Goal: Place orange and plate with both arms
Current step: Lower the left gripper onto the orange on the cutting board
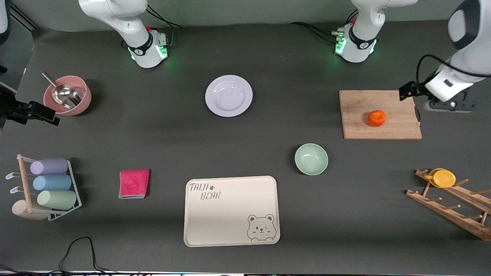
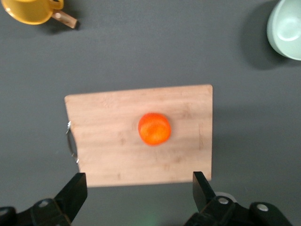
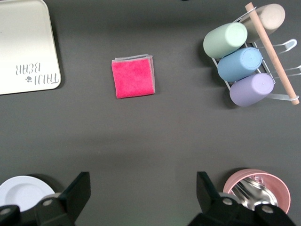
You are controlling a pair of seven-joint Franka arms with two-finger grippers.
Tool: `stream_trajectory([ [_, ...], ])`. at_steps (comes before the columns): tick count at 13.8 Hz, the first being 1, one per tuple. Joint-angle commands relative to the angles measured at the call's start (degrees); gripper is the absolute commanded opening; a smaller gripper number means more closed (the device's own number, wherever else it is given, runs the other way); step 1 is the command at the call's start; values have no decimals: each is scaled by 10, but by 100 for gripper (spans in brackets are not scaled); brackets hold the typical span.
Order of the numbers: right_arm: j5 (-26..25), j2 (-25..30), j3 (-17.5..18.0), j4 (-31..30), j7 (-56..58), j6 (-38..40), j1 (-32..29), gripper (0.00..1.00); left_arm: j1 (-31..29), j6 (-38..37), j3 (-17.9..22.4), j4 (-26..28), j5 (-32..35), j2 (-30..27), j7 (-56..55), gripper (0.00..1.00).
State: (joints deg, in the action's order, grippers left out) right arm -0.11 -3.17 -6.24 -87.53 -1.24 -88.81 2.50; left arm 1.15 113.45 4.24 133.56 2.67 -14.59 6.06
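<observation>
In the front view, the orange point(image 1: 376, 118) sits on the cutting board point(image 1: 380, 114); the plate point(image 1: 229, 95) lies at 12 o'clock of the bear tray point(image 1: 231, 210). In the left wrist view, the left gripper point(image 2: 140, 193) hangs released over the board's edge, so we should centre both fingers around the orange before descending. In the right wrist view, the right gripper point(image 3: 143, 194) hangs released over bare table between plate and pink bowl point(image 3: 257, 189).
</observation>
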Motion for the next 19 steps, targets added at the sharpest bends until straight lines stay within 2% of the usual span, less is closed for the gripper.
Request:
stream_trajectory([
  [1, -6, 67, 0, -86, -10, -24, 5, 100, -8, 111, -5, 103, 4, -19, -18, 100],
  [3, -5, 98, -3, -142, -9, -56, 4, 100, -9, 197, -5, 162, 4, -9, -33, 100],
  [4, 7, 98, -3, -142, -10, -56, 4, 100, -9, 240, -5, 185, 5, 1, -35, 100],
  [5, 39, 98, -3, -143, -9, -52, 1, 100, -9, 273, -5, 202, 5, 13, -35, 100],
  [7, 103, 91, -29, -146, -4, -49, 5, 100, -6, 311, -5, 213, 5, 39, -37, 100],
  [9, 159, 77, -33, -146, 37, -37, 3, 100, -3, 362, -5, 222, 4, 77, -39, 100],
  [11, 247, 62, -53, -149, 86, -16, 2, 100, 0, 414, -5, 238, 4, 103, -39, 100],
  [13, 306, 61, -61, -170, 115, -2, 2, 100, 3, 433, -4, 240, 4, 126, -40, 100],
  [17, 431, 65, -83, -254, 164, 4, 1, 100, 3, 446, -3, 248, 3, 135, -41, 100],
  [18, 450, 67, -84, -272, 164, 8, 2, 100, 3, 446, -3, 251, 3, 135, -41, 99],
  [19, 476, 67, -84, -293, 186, 10, 2, 100, 3, 446, -3, 251, 3, 137, -41, 93],
])
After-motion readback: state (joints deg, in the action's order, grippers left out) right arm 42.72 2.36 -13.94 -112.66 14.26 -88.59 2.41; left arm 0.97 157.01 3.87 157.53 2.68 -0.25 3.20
